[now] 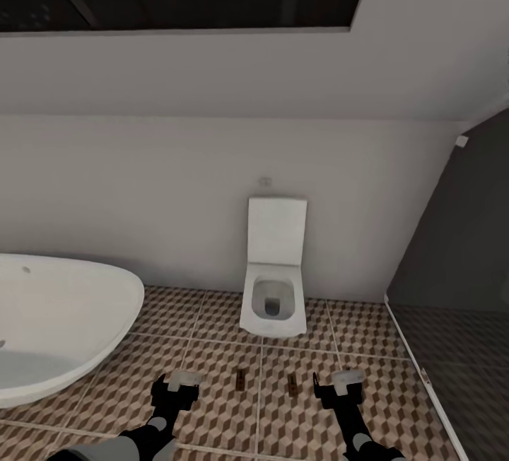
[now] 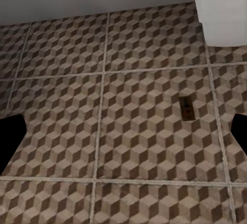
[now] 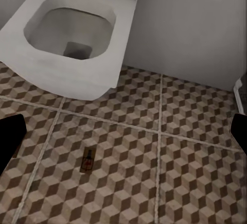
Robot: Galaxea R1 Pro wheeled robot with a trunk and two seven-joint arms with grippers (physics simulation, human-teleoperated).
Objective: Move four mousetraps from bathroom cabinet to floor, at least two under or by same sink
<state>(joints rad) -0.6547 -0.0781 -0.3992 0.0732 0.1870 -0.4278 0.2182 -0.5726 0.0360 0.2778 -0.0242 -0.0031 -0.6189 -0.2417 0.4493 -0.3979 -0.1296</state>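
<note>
two mousetraps lie flat on the bathroom floor (image 1: 212, 348), in front of the toilet (image 1: 274, 284) and between the two arms. the left mousetrap (image 1: 241, 380) sits on one cube-patterned tile and the right mousetrap (image 1: 293, 385) on the next, with a pale grout line running between them; they are near each other but apart, both lengthwise toward the toilet. the left wrist view shows one trap (image 2: 187, 107) lying alone on a tile, short of the toilet's white base (image 2: 221, 13). the right wrist view shows one trap (image 3: 87, 159) with its red mark, on the tile just before the toilet bowl (image 3: 69, 38). the left gripper (image 1: 178, 384) hangs high above the floor, well clear of the left trap, its fingers spread and holding nothing. the right gripper (image 1: 342, 384) hangs likewise well clear of the right trap, spread and empty. a white bathtub (image 1: 49, 327) stands at the robot's left, and a dark glass partition (image 1: 452, 291) at its right, against the white wall (image 1: 177, 199).
</note>
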